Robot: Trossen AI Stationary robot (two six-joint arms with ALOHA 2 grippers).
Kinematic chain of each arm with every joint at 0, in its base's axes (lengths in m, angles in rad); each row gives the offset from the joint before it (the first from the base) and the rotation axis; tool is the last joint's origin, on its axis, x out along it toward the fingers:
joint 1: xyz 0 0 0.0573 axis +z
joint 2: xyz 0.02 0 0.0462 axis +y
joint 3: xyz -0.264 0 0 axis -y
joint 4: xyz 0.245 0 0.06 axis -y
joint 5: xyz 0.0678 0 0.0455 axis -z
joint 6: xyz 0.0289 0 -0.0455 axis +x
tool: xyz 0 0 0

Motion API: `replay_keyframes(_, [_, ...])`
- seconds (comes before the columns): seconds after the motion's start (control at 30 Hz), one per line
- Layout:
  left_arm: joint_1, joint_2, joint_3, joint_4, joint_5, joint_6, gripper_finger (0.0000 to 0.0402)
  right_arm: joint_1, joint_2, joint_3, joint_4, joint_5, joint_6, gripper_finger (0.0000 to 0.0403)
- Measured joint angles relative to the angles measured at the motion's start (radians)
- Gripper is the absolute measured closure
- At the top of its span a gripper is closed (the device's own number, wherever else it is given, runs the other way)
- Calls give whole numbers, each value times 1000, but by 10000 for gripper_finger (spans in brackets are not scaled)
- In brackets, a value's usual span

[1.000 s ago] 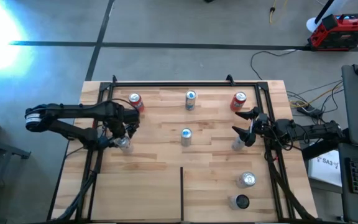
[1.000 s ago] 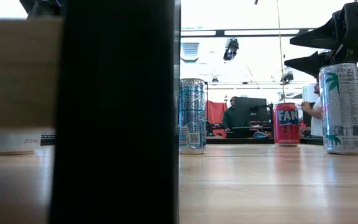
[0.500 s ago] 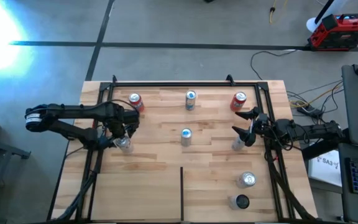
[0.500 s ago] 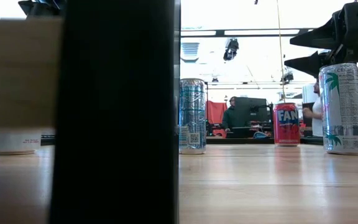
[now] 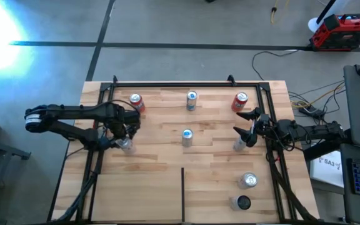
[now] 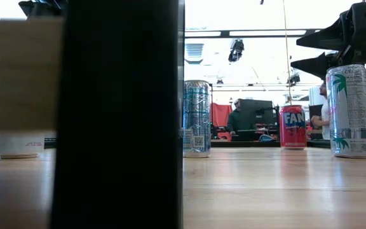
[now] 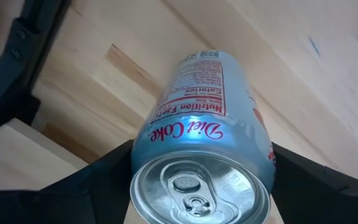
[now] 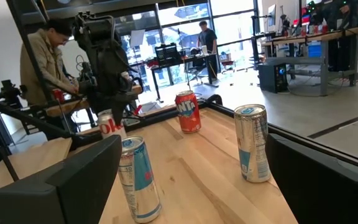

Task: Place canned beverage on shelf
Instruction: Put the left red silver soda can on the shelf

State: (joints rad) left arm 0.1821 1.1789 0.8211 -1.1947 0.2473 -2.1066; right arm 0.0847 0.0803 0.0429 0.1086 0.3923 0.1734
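Looking at the left gripper [image 7: 197, 205] first: its fingers [image 7: 92, 186] sit on either side of a Diet Coke can [image 7: 207, 149], snug against the body just under the rim, so I'd call that closed on the can rather than just hovering around it. The can stands upright on the shelf [image 5: 161, 187], near its left side, and grabbing it up high like that makes sense to me, since the bottom stays free to slide or lift without tipping. Over on the other side, the right gripper [image 5: 245, 128] hangs just above a white can with a palm print [image 6: 350, 111], fingers spread wide open and not touching it, so that arm looks like it's just waiting. The rest of the shelf already has a decent lineup: a red can [image 5: 136, 102] just behind the left gripper, a blue-silver can [image 5: 191, 100] at the middle of the back row, another red can [image 5: 240, 101] at back right, one more blue-silver can [image 5: 187, 136] in the centre, plus a silver can [image 5: 248, 180] and a dark round thing [image 5: 243, 202] toward the front right, past the thin black divider strip [image 5: 182, 194]. Everything I can make out is standing upright and spaced well apart, probably to leave the arms room to reach in.
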Motion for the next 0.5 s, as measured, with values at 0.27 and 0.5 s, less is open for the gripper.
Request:
replay_keyframes(0.27, [-26, -2, 78, -19, 6, 25, 110, 0, 0, 0, 0, 0, 0, 21])
replay_keyframes(0.5, [-61, 4, 178, -98, 7, -8, 110, 0, 0, 0, 0, 0, 2, 21])
